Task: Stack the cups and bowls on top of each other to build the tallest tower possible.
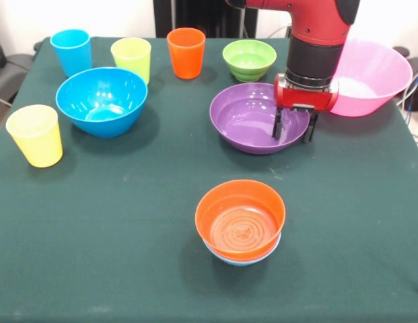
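My pincer [293, 127] hangs open, straddling the purple bowl's [252, 124] right rim; the orange-bowl tower [240, 221] sits nearer the camera.

One view only, the front one. The camera sat off the table's [195, 296] near edge, raised, and looked down and across at a slant toward the arm [316, 40]. It was close enough that the green cloth filled nearly the whole width, with the left and right edges just visible and the far edge near the top. The orange bowl [240, 219] lay nearest the lens, the row of cups [131, 57] farthest. No second view was given, so no overlap could be told.
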